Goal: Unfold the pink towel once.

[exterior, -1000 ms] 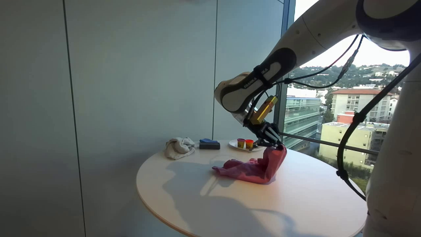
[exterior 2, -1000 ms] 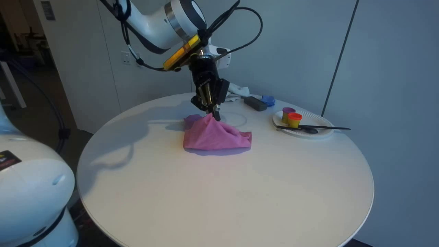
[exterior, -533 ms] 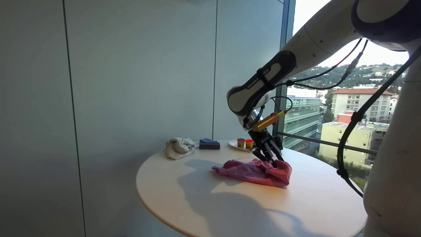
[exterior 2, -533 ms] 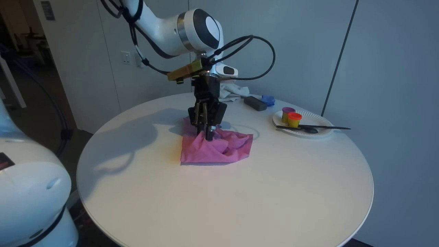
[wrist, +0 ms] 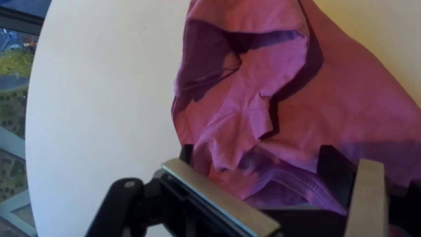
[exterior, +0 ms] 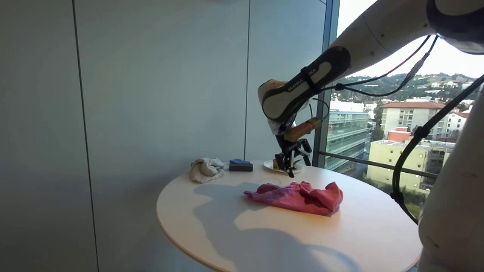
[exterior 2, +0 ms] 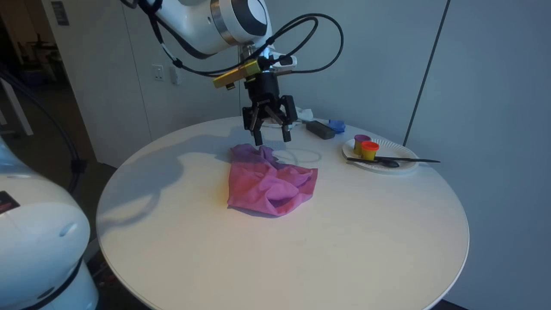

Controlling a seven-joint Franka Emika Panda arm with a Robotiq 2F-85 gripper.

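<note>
The pink towel (exterior: 298, 198) lies crumpled on the round white table, with a raised fold at one end. An exterior view shows its near half (exterior 2: 267, 185) loosely spread, with creases on top and a bunched end towards the back. My gripper (exterior 2: 272, 138) hangs above the back end of the cloth, apart from it. Its jaws are spread wide, and nothing is between them. In the wrist view the towel (wrist: 345, 92) fills the middle and right, with a hollow fold near the top. The black fingertips (wrist: 334, 171) stand apart over the bunched end.
A paper plate (exterior 2: 394, 148) holds two small tubs (exterior 2: 370, 150) and dark utensils. Near the back edge lie a black box-like item (exterior 2: 320, 129), a blue piece (exterior 2: 336, 125) and a whitish cloth (exterior: 206, 170). The round table's edge (exterior: 177, 243) curves around.
My gripper first came down with the towel's end, then opened, let it go and rose back off it. The released end now lies further forward on the table.
</note>
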